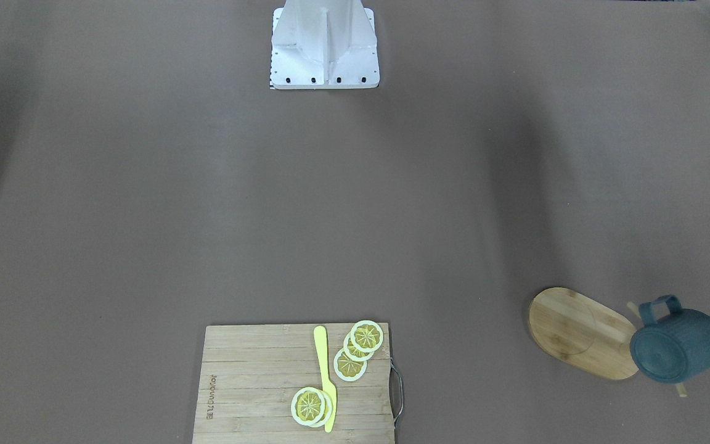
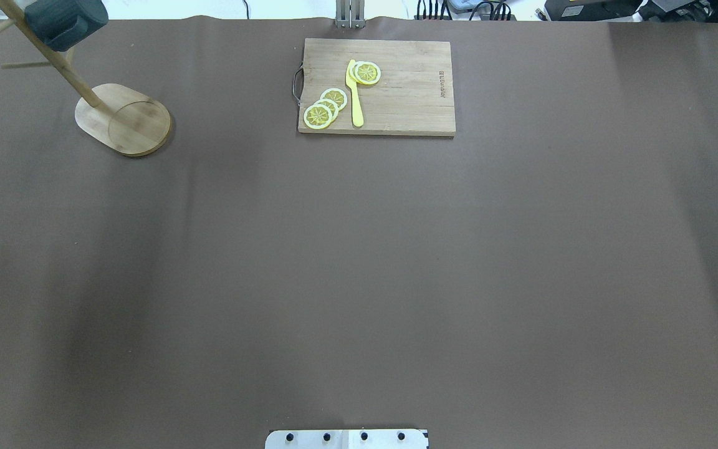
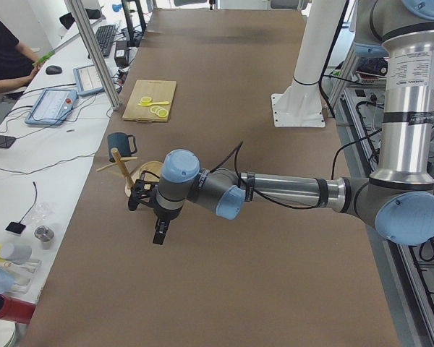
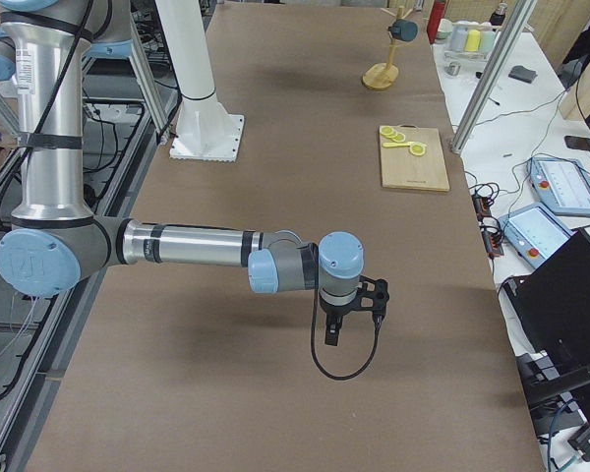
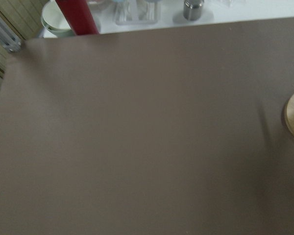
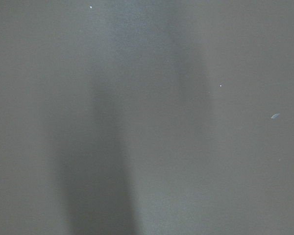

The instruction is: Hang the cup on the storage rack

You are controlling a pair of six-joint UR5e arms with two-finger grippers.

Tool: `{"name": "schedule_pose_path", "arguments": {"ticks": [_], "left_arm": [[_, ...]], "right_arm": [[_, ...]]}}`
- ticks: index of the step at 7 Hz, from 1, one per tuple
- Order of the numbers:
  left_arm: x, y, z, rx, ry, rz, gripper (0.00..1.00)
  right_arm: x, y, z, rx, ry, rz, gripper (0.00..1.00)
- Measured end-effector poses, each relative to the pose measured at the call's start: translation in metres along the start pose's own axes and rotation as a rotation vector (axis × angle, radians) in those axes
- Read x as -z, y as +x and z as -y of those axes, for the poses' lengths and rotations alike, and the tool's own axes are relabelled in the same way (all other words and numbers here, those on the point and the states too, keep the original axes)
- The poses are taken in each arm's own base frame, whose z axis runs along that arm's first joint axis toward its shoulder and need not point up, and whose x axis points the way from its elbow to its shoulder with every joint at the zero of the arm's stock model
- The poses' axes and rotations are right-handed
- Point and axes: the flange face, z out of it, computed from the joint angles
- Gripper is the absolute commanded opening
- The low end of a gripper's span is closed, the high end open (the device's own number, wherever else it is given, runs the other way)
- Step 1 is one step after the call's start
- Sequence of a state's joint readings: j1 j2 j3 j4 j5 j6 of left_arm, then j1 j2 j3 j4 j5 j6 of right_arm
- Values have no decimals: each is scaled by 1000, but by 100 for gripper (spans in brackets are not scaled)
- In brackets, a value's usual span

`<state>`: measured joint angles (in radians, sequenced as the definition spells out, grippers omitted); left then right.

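Brown matting covers the long table, and at its far corner on the robot's left stands the light wooden mug tree with an oval bamboo base (image 1: 577, 330). The dark teal-blue mug with a loop handle (image 1: 678, 345) hangs from one of its thin pegs, off the table and tilted, so the job looks done.

The left gripper (image 3: 160, 233) and right gripper (image 4: 332, 332) show only in the side views. I cannot tell whether their jaws are parted or closed.

How far the peg reaches through the handle is hard to judge. If it sits shallow, the mug could slide off. Its weight on one side might also rock the tree, and a careless left-arm sweep could clip a peg.
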<state>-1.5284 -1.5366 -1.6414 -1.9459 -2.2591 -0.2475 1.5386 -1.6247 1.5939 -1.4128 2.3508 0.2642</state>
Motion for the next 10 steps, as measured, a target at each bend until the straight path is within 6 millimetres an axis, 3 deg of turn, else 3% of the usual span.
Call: {"name": "schedule_pose_path", "arguments": {"ticks": [2,5,7,10], "left_arm": [[-9,2,-27,-5,-68,-49,98],[5,9,-32,-91,-180,-72,98],[12,-7,-40,-108,-220,-69,98],[4,-23,-49,-75,-247,-69,98]], "right_arm": [[0,-2,1,-1,0,3,100],[2,-5,2,0,2,8,100],[5,-9,3,2,1,22,100],[10,-22,3,-6,-12,47,100]]}}
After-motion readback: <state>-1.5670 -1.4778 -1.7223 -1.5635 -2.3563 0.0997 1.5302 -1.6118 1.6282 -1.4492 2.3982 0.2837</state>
